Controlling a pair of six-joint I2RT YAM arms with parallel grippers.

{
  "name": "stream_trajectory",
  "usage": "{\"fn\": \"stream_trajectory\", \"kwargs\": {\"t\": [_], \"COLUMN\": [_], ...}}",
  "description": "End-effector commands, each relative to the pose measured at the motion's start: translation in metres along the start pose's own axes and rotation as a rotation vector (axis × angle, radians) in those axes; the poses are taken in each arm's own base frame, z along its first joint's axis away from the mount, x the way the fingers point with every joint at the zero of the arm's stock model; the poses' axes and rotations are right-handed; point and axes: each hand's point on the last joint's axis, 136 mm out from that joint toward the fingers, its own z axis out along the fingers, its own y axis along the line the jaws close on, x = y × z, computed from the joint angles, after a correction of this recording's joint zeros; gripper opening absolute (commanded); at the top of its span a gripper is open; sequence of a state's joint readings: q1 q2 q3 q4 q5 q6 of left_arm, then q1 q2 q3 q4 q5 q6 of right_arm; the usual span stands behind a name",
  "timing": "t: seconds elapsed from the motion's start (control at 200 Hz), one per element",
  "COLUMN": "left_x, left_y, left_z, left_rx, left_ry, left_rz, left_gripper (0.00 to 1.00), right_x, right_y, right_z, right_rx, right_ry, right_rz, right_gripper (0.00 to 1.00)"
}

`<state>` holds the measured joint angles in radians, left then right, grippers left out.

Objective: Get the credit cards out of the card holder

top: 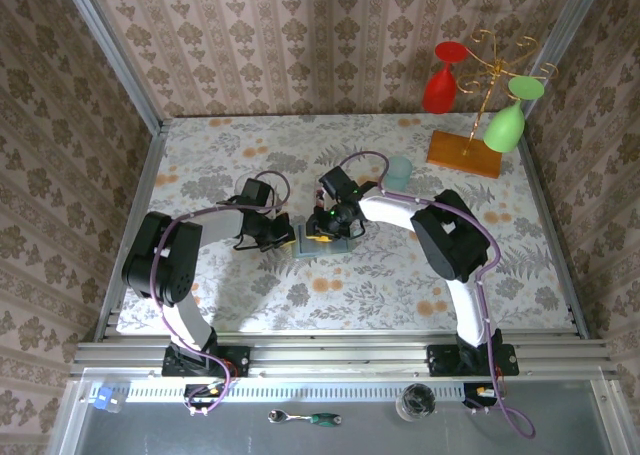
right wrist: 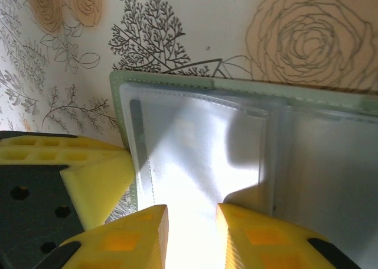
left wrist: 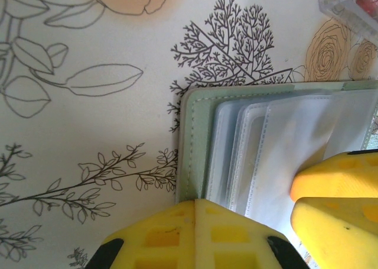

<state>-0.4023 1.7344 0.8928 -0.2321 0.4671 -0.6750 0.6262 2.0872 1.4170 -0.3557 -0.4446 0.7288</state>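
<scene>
The card holder (top: 322,243) lies open on the flowered table, pale sage green with clear plastic sleeves (right wrist: 201,151) fanned across it. My left gripper (left wrist: 195,205) is shut, and its joined tips are at the left edge of the card holder (left wrist: 195,145). My right gripper (right wrist: 192,221) hovers low over the sleeves with its jaws a little apart and only glaring plastic between them. Its yellow fingers (left wrist: 336,174) reach in from the right in the left wrist view. The credit cards are hidden; I make out none in the sleeves.
A pale teal cup (top: 398,170) stands just behind the right arm. At the back right a wire rack on an orange base (top: 465,153) holds a red glass (top: 440,85) and a green glass (top: 505,125). Patterned walls close in three sides.
</scene>
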Motion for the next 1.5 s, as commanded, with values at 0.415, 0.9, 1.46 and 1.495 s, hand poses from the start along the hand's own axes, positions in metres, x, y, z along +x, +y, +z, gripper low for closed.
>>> {"fn": "stream_trajectory", "kwargs": {"t": [0.415, 0.9, 1.46, 1.495], "left_x": [-0.004, -0.010, 0.009, 0.011], "left_y": [0.006, -0.040, -0.055, -0.053], "left_z": [-0.006, -0.023, 0.002, 0.004], "left_rx": [-0.045, 0.096, 0.133, 0.127], "left_ry": [0.006, -0.028, 0.034, 0.040], "left_rz": [0.006, -0.007, -0.030, -0.033], "left_gripper": [0.00, 0.07, 0.21, 0.21], "right_x": [0.002, 0.002, 0.004, 0.004], "right_y": [-0.021, -0.021, -0.023, -0.023], "right_z": [-0.016, -0.013, -0.012, -0.012], "right_rx": [0.026, -0.026, -0.041, -0.041], "right_ry": [-0.025, -0.027, -0.027, -0.027], "right_rz": [0.030, 0.056, 0.068, 0.068], "right_gripper": [0.28, 0.28, 0.27, 0.27]}}
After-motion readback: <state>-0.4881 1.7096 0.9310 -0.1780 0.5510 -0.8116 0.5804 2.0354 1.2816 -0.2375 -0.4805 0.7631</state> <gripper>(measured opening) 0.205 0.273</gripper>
